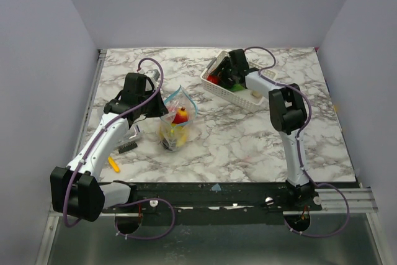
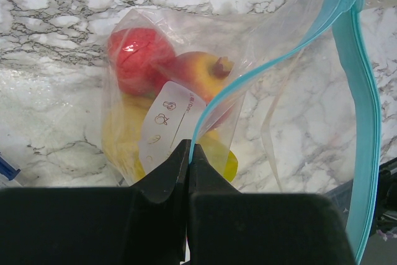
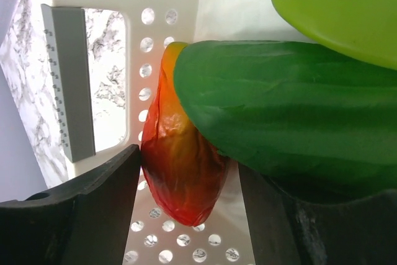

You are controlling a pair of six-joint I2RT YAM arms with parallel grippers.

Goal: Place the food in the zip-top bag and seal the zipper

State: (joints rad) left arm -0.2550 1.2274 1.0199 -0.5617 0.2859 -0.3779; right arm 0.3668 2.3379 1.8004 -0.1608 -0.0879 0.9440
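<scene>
Now the left claw (image 2: 188, 148) squeezes the zipper (image 2: 361, 91) tight, and the right claw (image 3: 189, 166) dips into the basket (image 3: 155, 4), open around red fruit (image 3: 177, 147).

Top external: high above near edge, looks down and forward over whole marble table (image 1: 248, 147). Left wrist: close, faces zip-top bag (image 2: 186, 91), left of centre in top view. Right wrist: very close, inside white perforated basket (image 3: 162, 1), just right of centre in top view.
</scene>
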